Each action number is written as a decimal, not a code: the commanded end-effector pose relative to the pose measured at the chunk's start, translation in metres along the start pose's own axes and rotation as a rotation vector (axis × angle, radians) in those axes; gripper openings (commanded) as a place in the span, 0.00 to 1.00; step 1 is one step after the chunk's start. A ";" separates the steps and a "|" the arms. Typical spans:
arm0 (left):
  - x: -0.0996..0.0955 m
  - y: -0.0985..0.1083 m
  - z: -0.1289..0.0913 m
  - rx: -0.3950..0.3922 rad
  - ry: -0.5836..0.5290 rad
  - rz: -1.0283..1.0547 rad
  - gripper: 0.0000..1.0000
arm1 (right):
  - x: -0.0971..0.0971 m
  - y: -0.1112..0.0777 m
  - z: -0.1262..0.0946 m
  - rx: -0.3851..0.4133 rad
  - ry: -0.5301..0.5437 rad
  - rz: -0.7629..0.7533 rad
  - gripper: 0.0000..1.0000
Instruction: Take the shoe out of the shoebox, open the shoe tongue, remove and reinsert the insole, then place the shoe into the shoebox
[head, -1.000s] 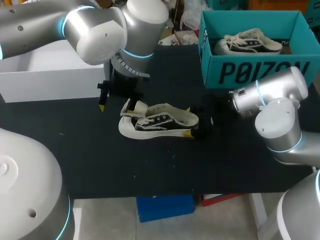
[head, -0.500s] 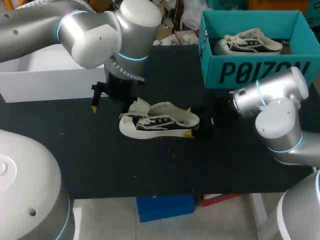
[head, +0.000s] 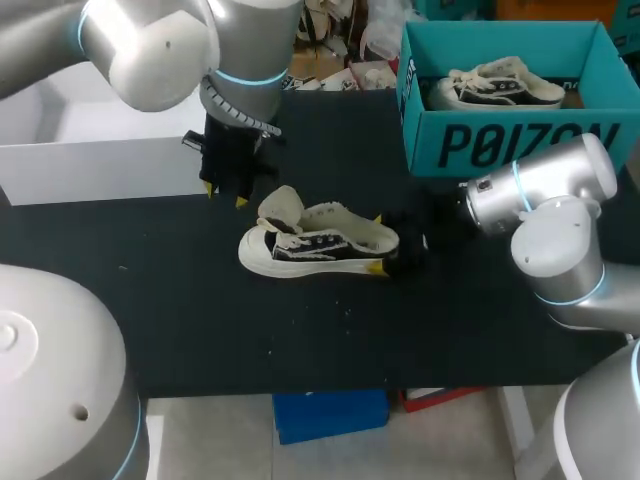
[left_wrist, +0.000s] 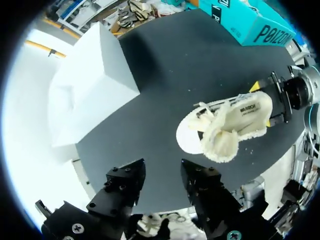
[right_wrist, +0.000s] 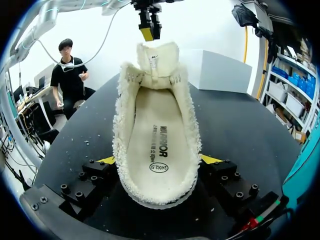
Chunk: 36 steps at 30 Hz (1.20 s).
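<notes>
Gripping the shoe (head: 318, 240) by the heel: right claw (head: 378, 243) closed on it from both sides, one yellow tip pressed to each flank of the sole. Rests on its sole on the black table (head: 200, 310), toe pointing straight away from that claw, outside the teal shoebox (head: 500, 145). Seen from the right wrist, fills the gap between the claw's fingers, fleece-lined opening turned toward the camera. Carries its tongue (right_wrist: 157, 60) pulled up and standing at the far end, ahead of the claw. Holds the insole (right_wrist: 156, 142) flat inside, seemingly fully seated, though hard to judge under the fleece rim.

Hovering beyond the toe and a little above the tongue: left claw (head: 225, 195), fingers spread, nothing between them, not touching the shoe. From the left wrist, looks down past its own dark fingers (left_wrist: 125, 185) at bare table, with the shoe ahead and off to one side, and the right claw at the shoe's far end.

Standing off to the side of the right claw, apart from the held shoe: the shoebox, open-topped, with a second shoe (head: 495, 88) lying inside. Sitting near the left claw, on the side away from the shoe: a white box (head: 90, 165).
</notes>
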<state>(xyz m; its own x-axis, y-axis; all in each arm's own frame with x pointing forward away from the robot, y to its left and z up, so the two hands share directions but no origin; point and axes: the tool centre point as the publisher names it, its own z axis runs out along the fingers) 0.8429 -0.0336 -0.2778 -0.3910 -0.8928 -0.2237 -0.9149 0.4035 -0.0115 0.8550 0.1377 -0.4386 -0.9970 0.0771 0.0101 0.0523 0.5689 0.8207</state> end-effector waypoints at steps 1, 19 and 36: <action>-0.011 0.003 -0.021 0.059 0.137 0.176 0.00 | -0.001 -0.003 0.001 0.002 0.000 0.002 0.00; 0.060 -0.013 -0.047 0.014 0.497 1.071 0.00 | -0.001 -0.003 0.001 0.002 0.000 0.002 0.00; 0.072 -0.014 -0.043 0.067 0.485 1.201 0.00 | -0.001 -0.003 0.001 0.002 0.000 0.002 0.00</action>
<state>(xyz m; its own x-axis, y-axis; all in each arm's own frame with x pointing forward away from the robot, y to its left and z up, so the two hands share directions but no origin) 0.8205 -0.1050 -0.2435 -0.9666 -0.0400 0.2531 -0.0619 0.9949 -0.0791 0.8550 0.1377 -0.4386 -0.9970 0.0771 0.0101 0.0524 0.5689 0.8207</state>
